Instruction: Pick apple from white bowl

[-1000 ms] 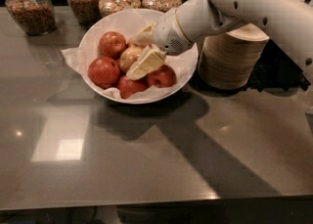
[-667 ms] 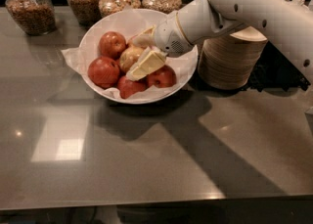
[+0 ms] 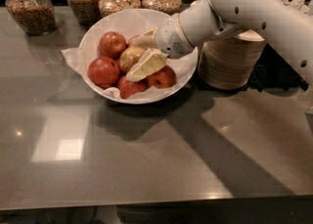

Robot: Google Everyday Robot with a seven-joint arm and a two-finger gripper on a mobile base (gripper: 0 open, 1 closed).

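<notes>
Hardly anything has moved since a second ago: arm, bowl and fruit sit where they did, and the gripper (image 3: 132, 59) still hangs low inside the bowl. Its two cream fingers (image 3: 149, 62) stand apart, one behind the apple (image 3: 126, 56) and one in front of its right side, so the fruit lies between them. Whether either pad already presses on the skin cannot be made out.

The apple is the paler, yellow-green one with an orange blush, near the middle of the white bowl (image 3: 122, 16). It is wedged among darker red apples, one behind it (image 3: 112, 44), one to its left (image 3: 103, 71), and two in front (image 3: 129, 88) (image 3: 162, 77).

I judge the apple to be firm, fairly heavy for its size, and smooth enough to slip, so the hold should fall across its widest part, not near the top or the base where rounded skin would squirt out. Too hard a squeeze would bruise it. The neighbours crowd close, and one may roll or ride up as it lifts.

Crinkled white paper (image 3: 72, 57) lines the bowl and spills over its left rim. The white arm (image 3: 244, 8) reaches in from the right, above a stack of cream bowls (image 3: 230, 64) just beside the bowl. Four jars (image 3: 32, 10) stand along the far edge of the grey tabletop (image 3: 146, 164).
</notes>
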